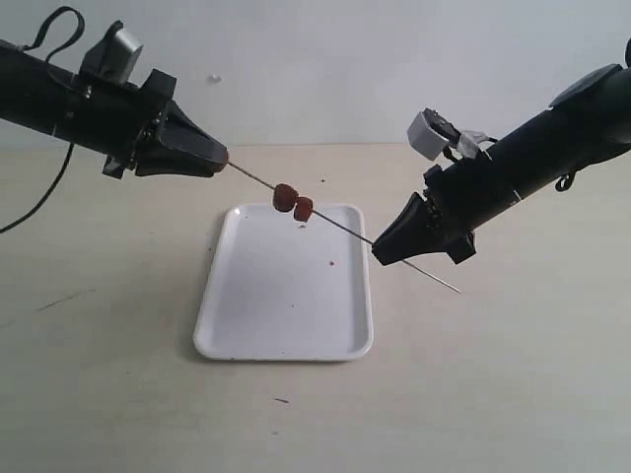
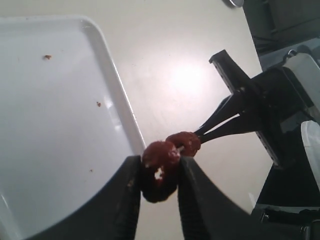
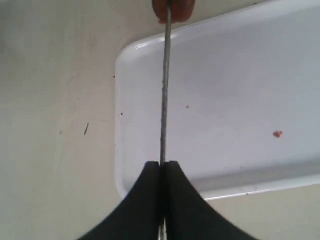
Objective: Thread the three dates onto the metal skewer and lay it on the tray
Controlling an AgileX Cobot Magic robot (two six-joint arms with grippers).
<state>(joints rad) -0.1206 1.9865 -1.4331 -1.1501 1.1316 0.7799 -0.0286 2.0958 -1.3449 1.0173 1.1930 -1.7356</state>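
The metal skewer (image 1: 340, 225) hangs slanted above the far end of the white tray (image 1: 286, 315). Two dark red dates (image 1: 285, 197) (image 1: 304, 208) sit side by side on it. My right gripper (image 1: 378, 254) is shut on the rod (image 3: 164, 90) near its lower end, and a short tail sticks out behind. My left gripper (image 1: 223, 157) is at the rod's upper tip. In the left wrist view its fingers (image 2: 190, 200) are opening around a third, darker date (image 2: 159, 187), with the two threaded dates (image 2: 160, 154) (image 2: 184, 142) just beyond and the right gripper (image 2: 200, 134) past them.
The tray (image 2: 50, 125) carries only a few reddish crumbs (image 1: 333, 263). It lies on a pale beige tabletop (image 1: 493, 394) with a white wall behind. A black cable (image 1: 39, 197) hangs from the left arm at the far left.
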